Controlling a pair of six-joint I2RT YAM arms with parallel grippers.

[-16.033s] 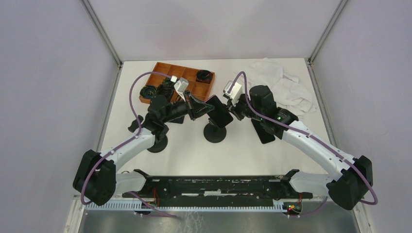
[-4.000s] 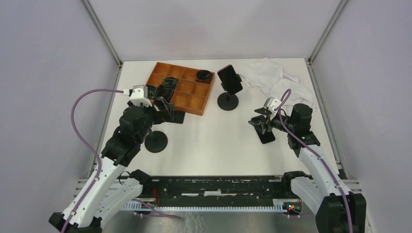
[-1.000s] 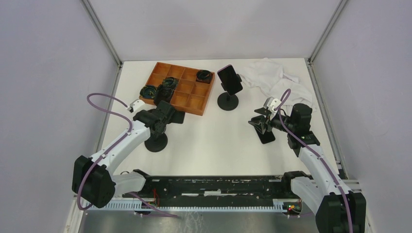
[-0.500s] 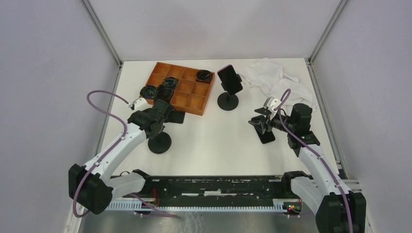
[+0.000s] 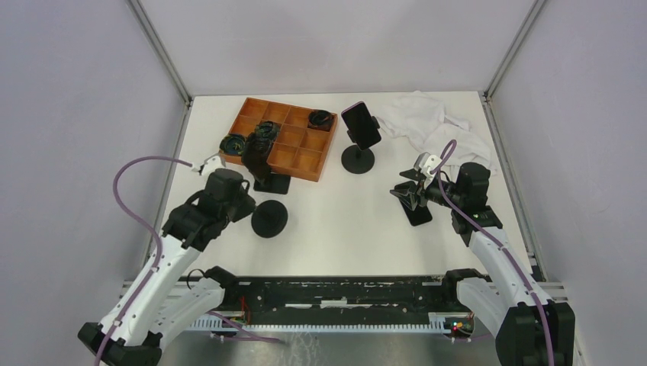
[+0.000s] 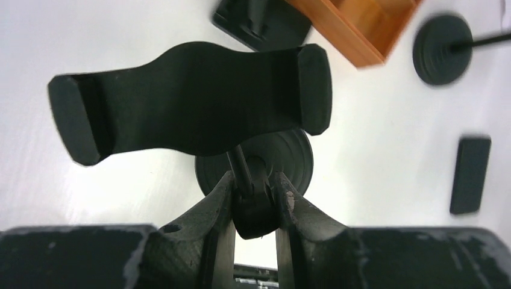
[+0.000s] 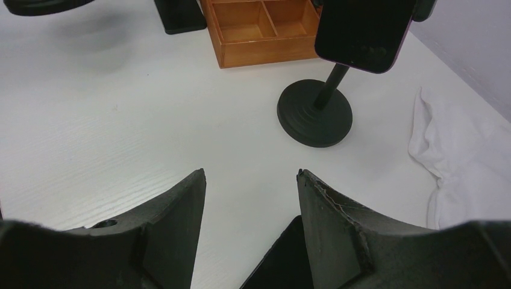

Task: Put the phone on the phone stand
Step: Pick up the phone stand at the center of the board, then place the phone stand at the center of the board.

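Note:
My left gripper (image 6: 253, 180) is shut on the neck joint of an empty black phone stand. Its cradle (image 6: 193, 111) spreads just ahead of my fingers and its round base (image 5: 269, 219) lies near the table's middle left. A dark phone (image 5: 416, 211) lies flat at the right, and my right gripper (image 7: 250, 174) hovers open directly over it, the phone's corner (image 7: 280, 259) showing between the fingers (image 7: 337, 223). Further back, a second stand (image 5: 357, 158) holds a phone (image 5: 361, 124) upright.
An orange compartment tray (image 5: 294, 156) with small black parts sits at the back left. The flat dark base of another stand lies at its near edge. A crumpled white cloth (image 5: 439, 122) covers the back right corner.
My left arm has carried the empty stand to the right, so its base sits nearer the middle of the table. The right arm and the phone under it have not moved in the last few seconds.

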